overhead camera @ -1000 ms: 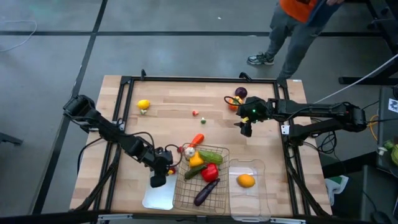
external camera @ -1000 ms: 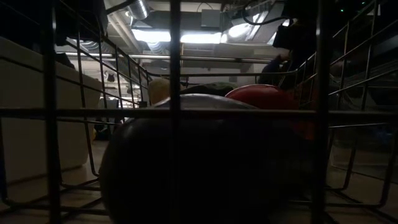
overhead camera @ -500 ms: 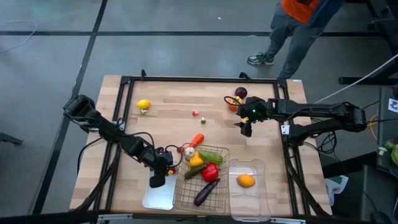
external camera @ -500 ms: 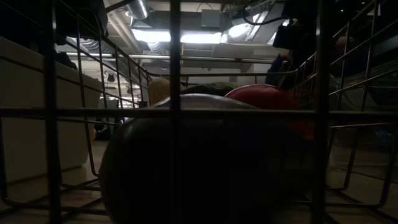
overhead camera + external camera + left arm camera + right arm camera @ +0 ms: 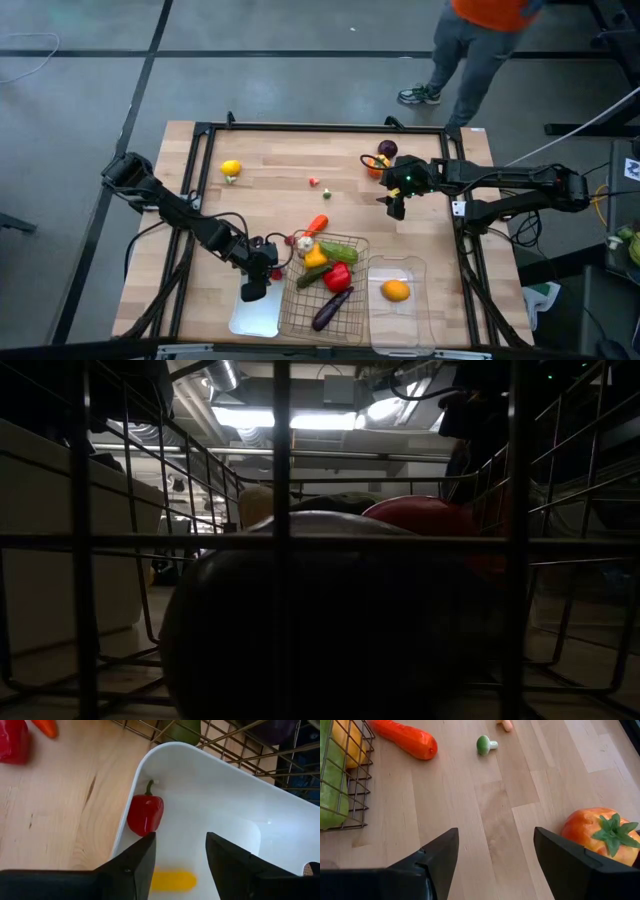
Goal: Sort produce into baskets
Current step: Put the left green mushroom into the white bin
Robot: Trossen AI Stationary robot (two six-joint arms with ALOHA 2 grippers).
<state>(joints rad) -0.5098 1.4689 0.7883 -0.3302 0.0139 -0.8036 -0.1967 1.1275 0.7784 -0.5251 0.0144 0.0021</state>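
The left arm reaches from the table's left edge toward the near middle, its left gripper (image 5: 254, 289) pointing down with the fingers (image 5: 134, 865) parted and nothing between them. The right arm stretches in from the right edge, its right gripper (image 5: 395, 205) apparently hovering over the far half, jaws spread and empty.
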